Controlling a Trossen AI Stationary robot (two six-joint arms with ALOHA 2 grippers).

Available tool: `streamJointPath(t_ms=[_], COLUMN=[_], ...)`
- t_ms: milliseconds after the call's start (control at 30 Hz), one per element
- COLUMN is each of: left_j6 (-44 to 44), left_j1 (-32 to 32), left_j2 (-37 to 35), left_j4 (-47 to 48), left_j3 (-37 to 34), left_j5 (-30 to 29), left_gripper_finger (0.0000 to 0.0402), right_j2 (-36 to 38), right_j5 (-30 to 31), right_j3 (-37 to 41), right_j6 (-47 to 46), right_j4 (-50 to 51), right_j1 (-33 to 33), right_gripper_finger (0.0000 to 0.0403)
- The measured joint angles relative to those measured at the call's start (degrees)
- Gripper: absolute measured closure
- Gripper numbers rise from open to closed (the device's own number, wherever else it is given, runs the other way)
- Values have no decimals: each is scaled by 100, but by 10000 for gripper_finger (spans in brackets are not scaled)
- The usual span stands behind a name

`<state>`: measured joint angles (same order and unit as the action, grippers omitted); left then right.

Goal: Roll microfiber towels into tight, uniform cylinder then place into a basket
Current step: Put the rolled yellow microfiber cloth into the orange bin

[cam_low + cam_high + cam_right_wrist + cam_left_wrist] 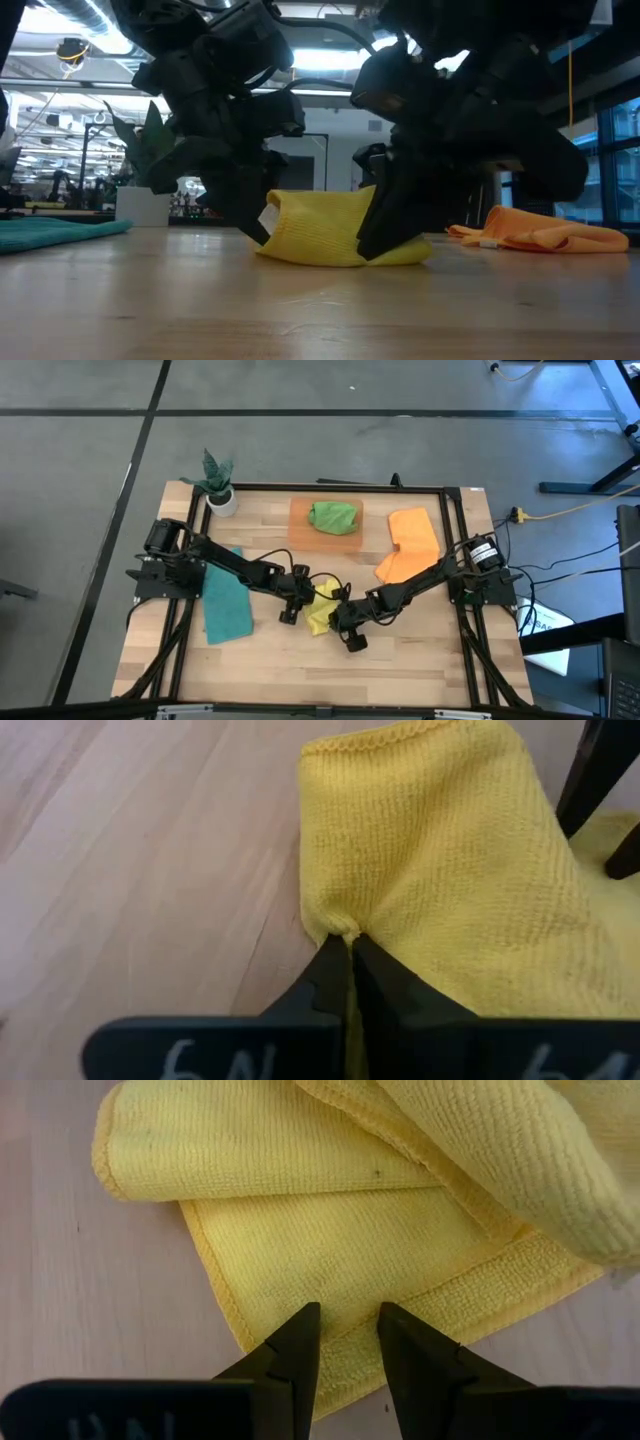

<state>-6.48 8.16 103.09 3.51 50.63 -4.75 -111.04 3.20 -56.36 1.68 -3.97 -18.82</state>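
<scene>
Wooden worktop (300, 660), seen from above, with both arms reaching to its middle.

Yellow towel (322, 607): lies crumpled and partly folded near the centre of the worktop, between the two claws; in the low view its middle stands raised off the wood.

Left claw (291, 610): at the yellow towel's left edge. Its wrist view shows the fingers (295, 1350) a narrow way apart, tips over a hemmed corner of the cloth; whether they touch it is hard to judge.

Right claw (348, 632): at the towel's near right edge, pinched closed on a fold of the yellow cloth, which rises from between the fingers (330, 982).

Green towel (333, 517): bunched inside the orange basket (300, 525) at the far middle of the worktop.

Orange towel (410, 543): lying flat to the right of the basket, near the right arm.

Teal towel (226, 603): spread flat at the left, beside the left arm.

Potted plant (217, 485): far left corner.
</scene>
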Motion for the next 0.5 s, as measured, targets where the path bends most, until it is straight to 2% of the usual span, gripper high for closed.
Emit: streamJointPath(t_ms=[267,500], left_j6=[-78,-319], left_j1=[208,486], left_j2=[0,-3], left_j4=[26,13], left_j3=[0,0], left_j5=[1,0], left_gripper_finger=[303,303], right_j2=[186,184], right_j5=[-745,-2197], right_j3=[-550,-975], right_j6=[-302,-859], right_j4=[947,1366], right_j1=[166,673], right_gripper_finger=[397,397])
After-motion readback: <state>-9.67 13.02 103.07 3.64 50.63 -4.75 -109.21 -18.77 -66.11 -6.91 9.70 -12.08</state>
